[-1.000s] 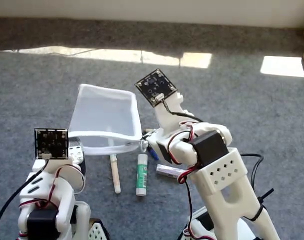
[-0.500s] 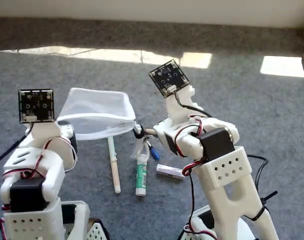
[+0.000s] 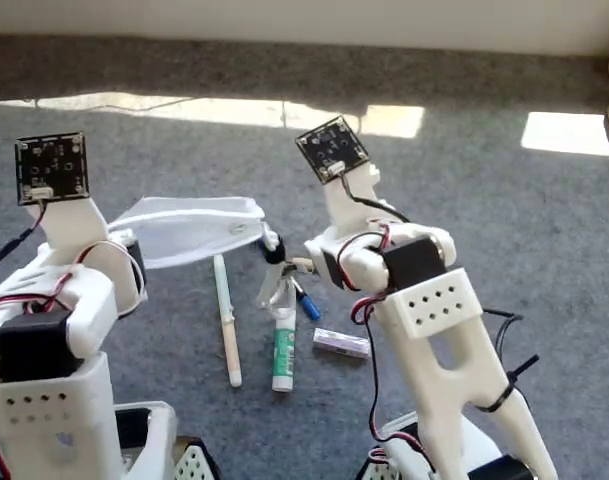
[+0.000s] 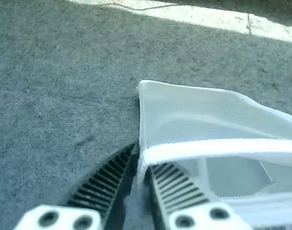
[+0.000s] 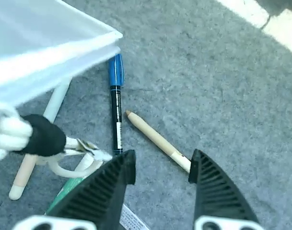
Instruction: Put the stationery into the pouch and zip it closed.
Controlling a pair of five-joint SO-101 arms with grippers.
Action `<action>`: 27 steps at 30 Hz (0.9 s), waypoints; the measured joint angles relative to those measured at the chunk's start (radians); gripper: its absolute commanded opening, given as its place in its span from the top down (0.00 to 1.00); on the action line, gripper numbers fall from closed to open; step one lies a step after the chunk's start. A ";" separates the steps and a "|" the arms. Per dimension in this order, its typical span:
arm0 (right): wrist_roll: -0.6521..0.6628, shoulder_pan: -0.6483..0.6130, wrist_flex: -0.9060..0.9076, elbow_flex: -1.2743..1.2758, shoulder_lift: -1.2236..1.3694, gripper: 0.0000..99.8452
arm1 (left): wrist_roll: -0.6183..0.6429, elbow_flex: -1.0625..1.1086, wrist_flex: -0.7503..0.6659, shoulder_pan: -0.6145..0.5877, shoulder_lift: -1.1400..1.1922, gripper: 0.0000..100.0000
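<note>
One mesh pouch [image 3: 189, 228], one white pen [image 3: 226, 320], one blue pen [image 5: 117, 96], one beige pencil [image 5: 155, 139], one green-white tube [image 3: 282, 352], one small packet [image 3: 341, 343]

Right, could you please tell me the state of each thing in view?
Pouch: open, lifted by its rim.
Left gripper: jaws shut on the pouch.
Right gripper: jaws open, empty.
White pen: lying on carpet.
Glue stick: lying on carpet.
Blue pen: capped, on carpet.

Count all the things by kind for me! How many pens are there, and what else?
Pens or pencils: 3 (white pen, blue pen, beige pen)
Green-and-white tube, likely glue: 1
Small white packet: 1
Mesh pouch: 1
Total: 6
</note>
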 measured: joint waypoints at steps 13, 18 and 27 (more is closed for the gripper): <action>0.000 0.000 -0.029 0.000 0.137 0.82 | 0.006 0.000 0.000 -0.203 0.011 0.99; -0.002 -0.028 -0.144 0.000 0.224 0.82 | 0.006 0.000 0.000 -0.233 0.011 0.99; -0.002 -0.152 -0.358 0.000 0.359 0.82 | 0.006 0.017 0.000 -0.250 0.011 0.99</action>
